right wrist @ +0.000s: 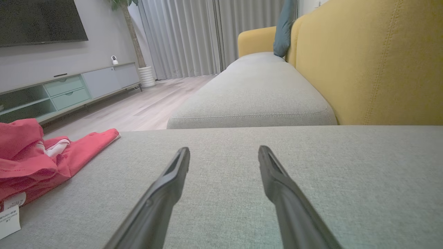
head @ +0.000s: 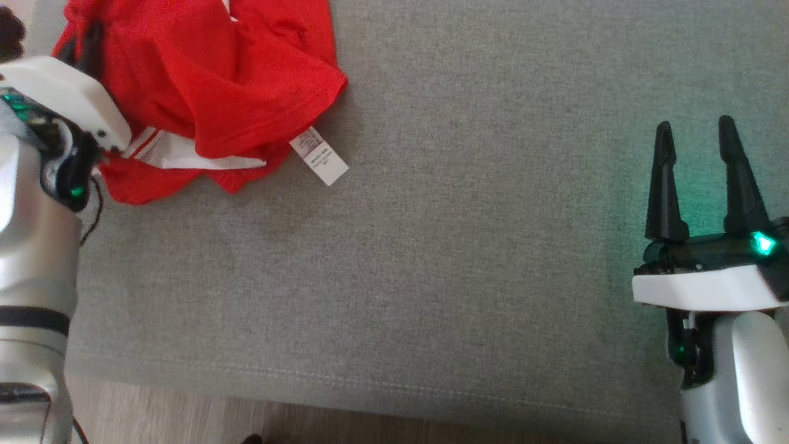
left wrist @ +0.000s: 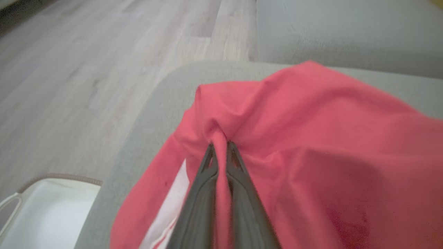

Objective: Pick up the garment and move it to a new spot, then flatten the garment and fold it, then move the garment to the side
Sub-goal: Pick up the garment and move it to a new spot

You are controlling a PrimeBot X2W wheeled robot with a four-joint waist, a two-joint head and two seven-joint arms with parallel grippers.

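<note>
Grey sofa cushion (head: 431, 246), wood floor (left wrist: 86, 69) past its edge. Room has a yellow backrest (right wrist: 373, 62), curtains (right wrist: 183, 34) and a low TV cabinet (right wrist: 69, 90). White container (left wrist: 52, 214) on the floor, maybe a basket, blurred. Red garment (head: 209, 80) lies crumpled at the cushion's far left corner, white label (head: 320, 155) sticking out. Left pincer (left wrist: 220, 145) pressed together, pinching a raised garment fold. Right pincer (head: 694, 126) spread wide over bare cushion, well apart from the garment.

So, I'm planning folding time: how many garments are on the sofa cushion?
1. The red garment lies crumpled at the grey cushion's far left corner, a fold pinched in the left gripper. More could lie beyond the frame.
</note>
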